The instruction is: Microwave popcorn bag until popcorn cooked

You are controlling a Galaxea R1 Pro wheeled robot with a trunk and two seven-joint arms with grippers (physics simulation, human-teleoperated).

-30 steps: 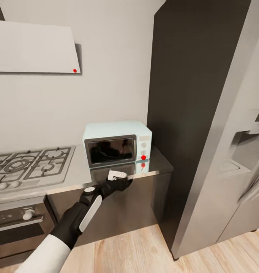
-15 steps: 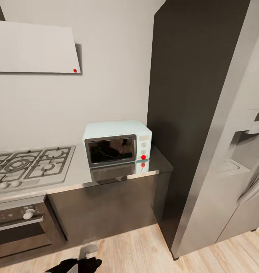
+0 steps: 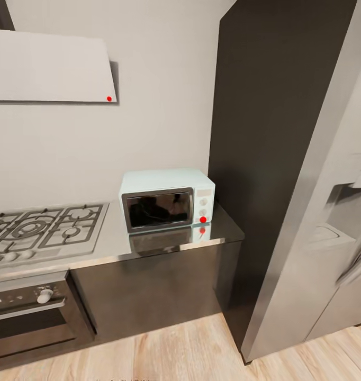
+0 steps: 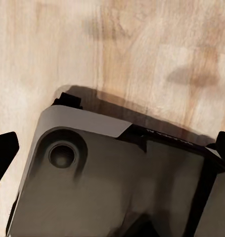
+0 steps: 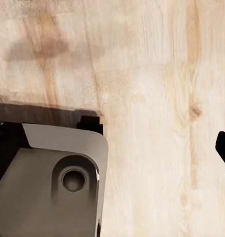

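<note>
Now the microwave (image 3: 167, 205) sits door shut at the bench's (image 3: 111, 244) right end, roughly twelve o'clock from the robot, beside the gas hob (image 3: 40, 230). Both wrist cameras look down at wooden floor (image 5: 152, 89) and the robot's grey base (image 4: 112, 182); each end effector's opening cannot be told. Best to leave the door shut while it heats.

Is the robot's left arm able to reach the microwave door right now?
Probably not yet. The left pincer points down at the wooden floor, while the microwave sits closed, up on the countertop.
</note>
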